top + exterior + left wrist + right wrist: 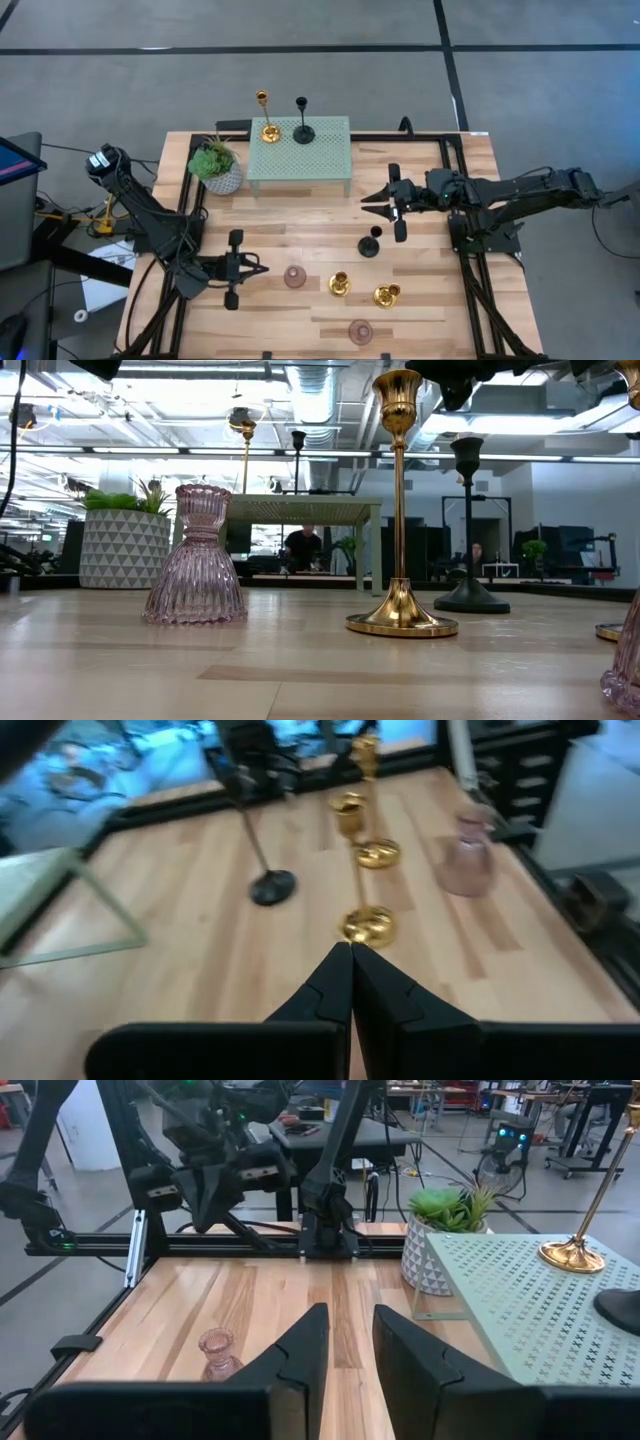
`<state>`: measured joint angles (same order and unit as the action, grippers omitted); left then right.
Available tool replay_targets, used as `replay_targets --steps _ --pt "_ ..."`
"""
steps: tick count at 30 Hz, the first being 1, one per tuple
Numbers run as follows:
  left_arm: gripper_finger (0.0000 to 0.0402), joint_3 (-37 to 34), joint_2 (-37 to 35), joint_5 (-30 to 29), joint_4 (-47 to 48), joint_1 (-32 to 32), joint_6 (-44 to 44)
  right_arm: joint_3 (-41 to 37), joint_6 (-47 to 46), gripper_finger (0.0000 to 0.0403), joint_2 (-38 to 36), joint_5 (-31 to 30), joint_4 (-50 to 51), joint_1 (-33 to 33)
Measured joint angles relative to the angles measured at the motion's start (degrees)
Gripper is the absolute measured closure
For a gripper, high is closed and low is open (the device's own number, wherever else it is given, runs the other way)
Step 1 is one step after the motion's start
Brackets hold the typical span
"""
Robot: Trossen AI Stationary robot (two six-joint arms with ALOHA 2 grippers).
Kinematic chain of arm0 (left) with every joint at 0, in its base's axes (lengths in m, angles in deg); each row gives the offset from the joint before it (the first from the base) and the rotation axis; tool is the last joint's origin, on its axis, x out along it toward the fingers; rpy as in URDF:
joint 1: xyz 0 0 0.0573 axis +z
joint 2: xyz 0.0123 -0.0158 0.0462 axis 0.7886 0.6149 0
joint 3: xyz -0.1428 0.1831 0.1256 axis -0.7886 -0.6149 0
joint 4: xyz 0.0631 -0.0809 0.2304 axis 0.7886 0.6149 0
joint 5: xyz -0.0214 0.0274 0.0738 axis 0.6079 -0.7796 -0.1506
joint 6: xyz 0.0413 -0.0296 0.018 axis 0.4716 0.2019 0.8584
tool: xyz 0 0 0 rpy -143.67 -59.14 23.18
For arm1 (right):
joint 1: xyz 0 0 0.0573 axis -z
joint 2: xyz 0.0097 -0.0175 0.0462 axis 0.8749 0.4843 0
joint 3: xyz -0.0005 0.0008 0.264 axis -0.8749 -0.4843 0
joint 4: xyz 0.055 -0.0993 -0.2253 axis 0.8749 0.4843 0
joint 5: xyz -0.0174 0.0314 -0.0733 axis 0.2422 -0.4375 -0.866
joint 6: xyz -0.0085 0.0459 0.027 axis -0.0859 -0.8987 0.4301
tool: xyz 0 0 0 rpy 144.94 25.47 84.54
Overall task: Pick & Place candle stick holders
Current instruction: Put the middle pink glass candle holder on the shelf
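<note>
On the green perforated stand (300, 150) at the far middle, a gold candle stick holder (265, 130) and a black one (303, 133) stand upright on their round bases. On the wooden table stand a black holder (371, 245), two gold ones (339, 285) (387, 295) and two pink ones (295, 277) (360, 331). My left gripper (262, 266) is shut and empty, above the table just left of the nearer pink holder (465, 865). My right gripper (368, 197) hangs open right of the stand, with nothing between its fingers (300, 1350).
A potted green plant (218, 165) in a patterned white pot stands left of the stand. Black rails (460, 200) frame the table's sides. Bare wood lies between the stand and the row of holders.
</note>
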<state>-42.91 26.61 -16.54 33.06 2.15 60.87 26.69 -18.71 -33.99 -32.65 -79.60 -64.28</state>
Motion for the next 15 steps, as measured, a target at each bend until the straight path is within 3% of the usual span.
replay_targets --steps 5,15 --pt "0.0397 0.00 2.36 6.16 0.05 0.63 0.10 0.00 0.00 0.0328 0.00 0.00 0.02 0.00" --pt "0.0397 0.00 11.78 5.39 4.93 2.45 0.22 0.00 0.01 0.0328 0.00 0.00 -0.04 0.00"
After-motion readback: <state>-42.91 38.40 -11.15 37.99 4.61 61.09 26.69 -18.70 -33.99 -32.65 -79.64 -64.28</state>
